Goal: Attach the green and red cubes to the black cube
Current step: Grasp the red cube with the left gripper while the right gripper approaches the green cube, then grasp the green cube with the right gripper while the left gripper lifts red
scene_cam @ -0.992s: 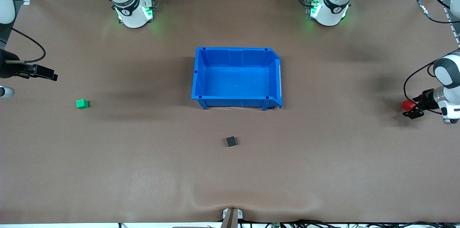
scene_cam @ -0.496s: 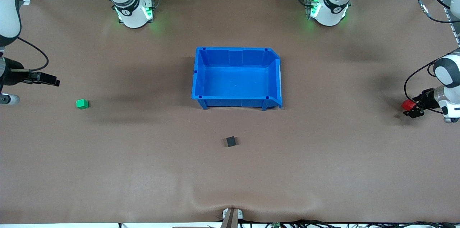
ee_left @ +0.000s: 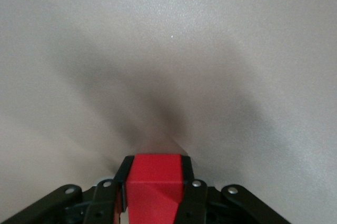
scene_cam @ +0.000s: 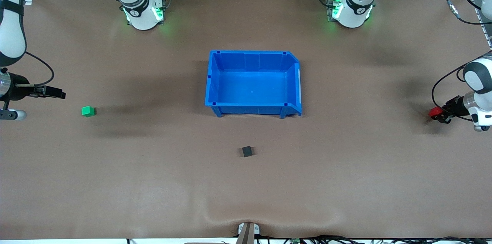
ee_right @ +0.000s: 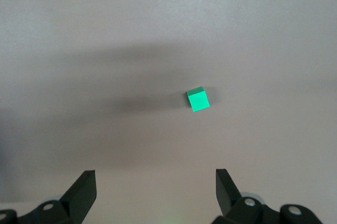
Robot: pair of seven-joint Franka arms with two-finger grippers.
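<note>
The red cube (scene_cam: 435, 112) is now being clamped between the closed-in fingers of the left gripper (scene_cam: 440, 115), well away from the blue bin (scene_cam: 253, 57) toward the left arm's end of the table; a second ago those fingers were standing apart around it, so the grasp is being judged as only just made. In the left wrist view the red cube (ee_left: 154, 186) is being pinched squarely on two of its side faces, with the table surface showing close beneath it, so no lift is being seen yet. The right gripper (scene_cam: 54, 92) is being held with its fingers wide apart, over the table toward the right arm's end from the bin, and it has been brought closer to the green cube (scene_cam: 88, 111), which is lying untouched on the table. The black cube (scene_cam: 247, 151) is sitting alone, nearer to the front camera than the bin. With one cube secured, carrying it to the black cube is being judged the likely next step.
</note>
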